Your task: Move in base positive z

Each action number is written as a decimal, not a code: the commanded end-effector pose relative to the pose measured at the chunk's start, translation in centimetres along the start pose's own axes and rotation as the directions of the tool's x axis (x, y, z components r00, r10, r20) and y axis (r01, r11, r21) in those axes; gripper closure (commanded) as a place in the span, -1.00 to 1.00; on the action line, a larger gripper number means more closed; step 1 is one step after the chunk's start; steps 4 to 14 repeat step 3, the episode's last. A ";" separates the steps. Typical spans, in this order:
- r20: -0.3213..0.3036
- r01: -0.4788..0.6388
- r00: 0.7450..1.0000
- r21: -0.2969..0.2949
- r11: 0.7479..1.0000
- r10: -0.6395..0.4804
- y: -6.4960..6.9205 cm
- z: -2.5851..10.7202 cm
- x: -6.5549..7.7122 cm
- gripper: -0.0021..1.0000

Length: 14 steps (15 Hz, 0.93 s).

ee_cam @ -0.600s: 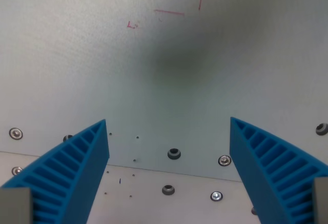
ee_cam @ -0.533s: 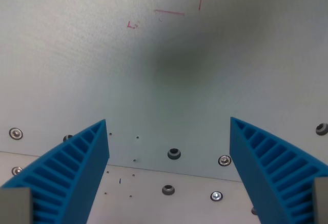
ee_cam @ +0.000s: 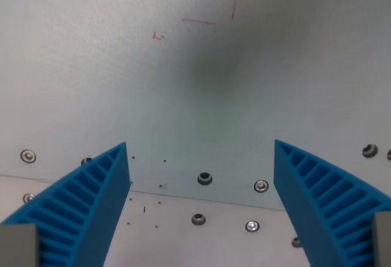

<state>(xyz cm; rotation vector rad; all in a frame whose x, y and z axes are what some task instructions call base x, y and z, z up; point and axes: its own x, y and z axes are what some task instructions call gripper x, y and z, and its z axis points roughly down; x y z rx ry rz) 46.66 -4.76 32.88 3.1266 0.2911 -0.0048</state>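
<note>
My gripper (ee_cam: 200,151) is open and empty. Its two blue ribbed fingers (ee_cam: 85,206) stand wide apart at the bottom left and bottom right of the wrist view. Below them lies a pale grey-green table sheet (ee_cam: 91,84) with red pen marks (ee_cam: 198,21) near the top. A soft dark shadow (ee_cam: 214,71) falls on the sheet between the fingers and the marks. Nothing is held.
A seam (ee_cam: 183,197) crosses the bottom where the sheet meets a lighter plate. Several screws and bolt heads (ee_cam: 205,178) sit along this seam, with others at the far left (ee_cam: 27,156) and far right (ee_cam: 368,150).
The scene has shrunk slightly toward the centre: screws and red marks sit closer in. The camera has moved away from the table. The fingers keep the same opening.
</note>
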 end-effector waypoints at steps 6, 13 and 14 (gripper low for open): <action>0.006 0.001 1.000 0.001 1.000 -0.001 -0.2 -3.0 -0.6 -1.00; 0.006 0.001 1.000 0.001 1.000 -0.001 -0.2 -3.0 -0.6 -1.00; 0.006 0.001 1.000 0.001 1.000 -0.001 -0.2 -3.0 -0.6 -1.00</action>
